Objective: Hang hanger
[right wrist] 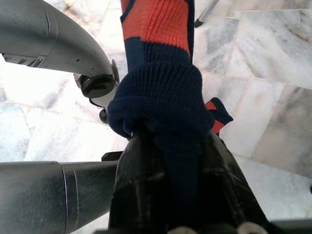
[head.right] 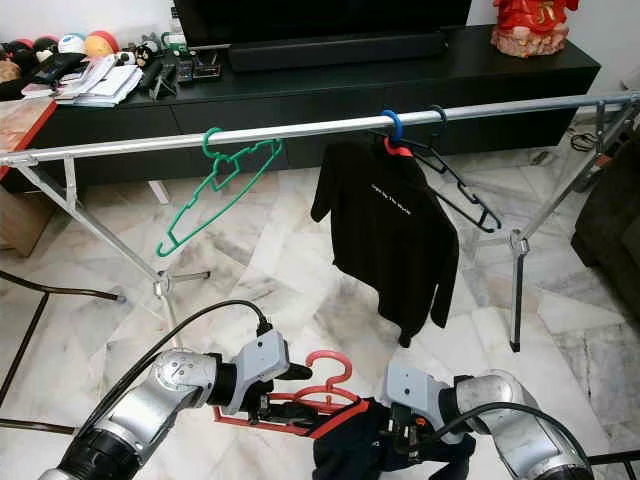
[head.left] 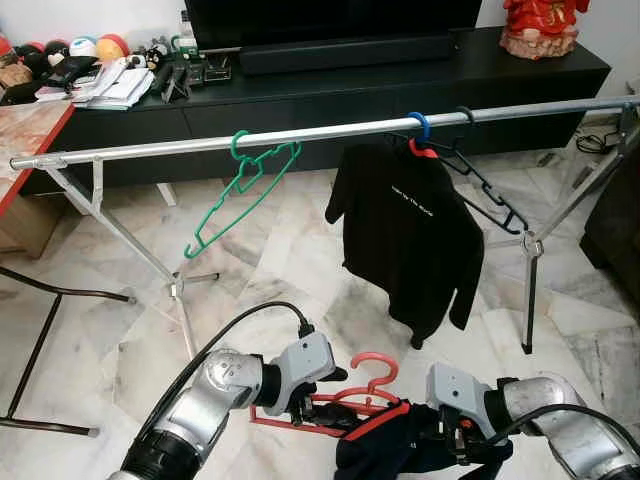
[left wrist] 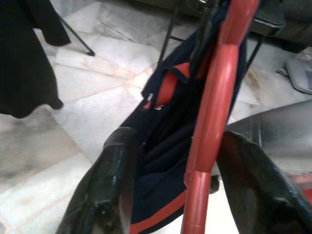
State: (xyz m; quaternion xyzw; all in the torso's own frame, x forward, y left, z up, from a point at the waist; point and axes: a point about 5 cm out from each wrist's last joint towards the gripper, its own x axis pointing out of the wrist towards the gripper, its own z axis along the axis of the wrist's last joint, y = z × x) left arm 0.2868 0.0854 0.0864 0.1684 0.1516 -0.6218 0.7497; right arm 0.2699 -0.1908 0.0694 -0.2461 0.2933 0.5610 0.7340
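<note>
red hanger (head.left: 372, 383) with navy garment (head.left: 395, 445) between both grippers, below rail (head.left: 300, 133)

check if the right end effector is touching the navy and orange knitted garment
Touching. In the right wrist view the right end effector has its black fingers closed around a bunched fold of the navy and orange knitted garment.
</note>
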